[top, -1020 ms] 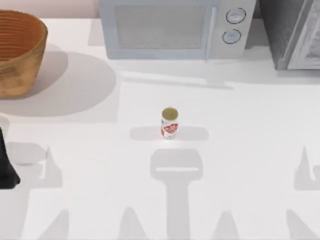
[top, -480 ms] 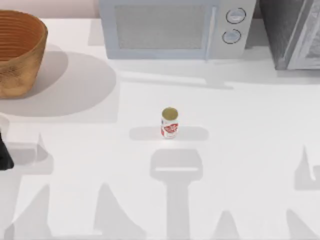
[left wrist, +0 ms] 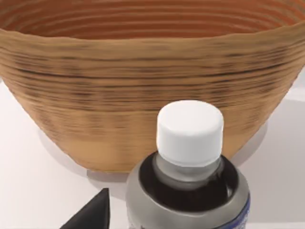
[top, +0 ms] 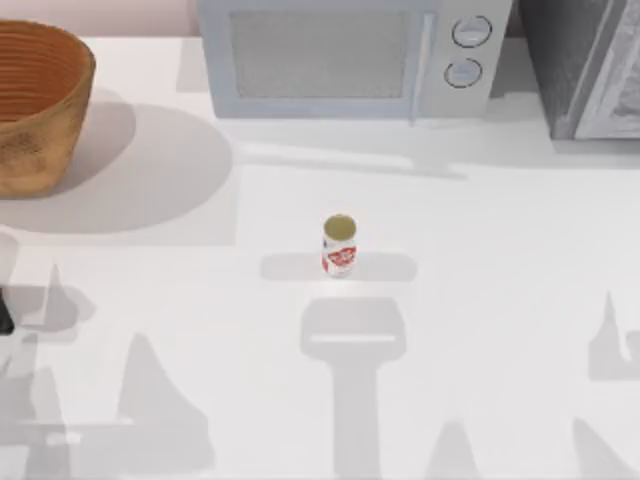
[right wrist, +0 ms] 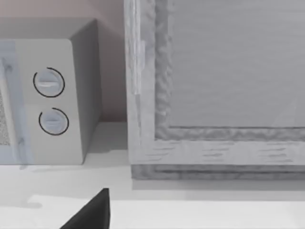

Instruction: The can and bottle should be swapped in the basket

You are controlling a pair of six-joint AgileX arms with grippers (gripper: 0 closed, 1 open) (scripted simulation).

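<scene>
Left gripper (top: pixel 3 312) sits at the table's (top: pixel 500 300) far left edge; a white-capped bottle (left wrist: pixel 189 157) stands close under its wrist camera, probably held, facing the wicker basket (top: pixel 40 100). Can (top: pixel 339 246), upright mid-table, well apart; its red label is unreadable.

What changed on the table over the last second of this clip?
The left arm slid farther off the top view's left edge, leaving just a dark sliver there, and the shadows near that front corner shifted. In the left wrist view a white-capped bottle sits close below the camera, facing the basket. The can, basket and microwave stayed where they were.
</scene>
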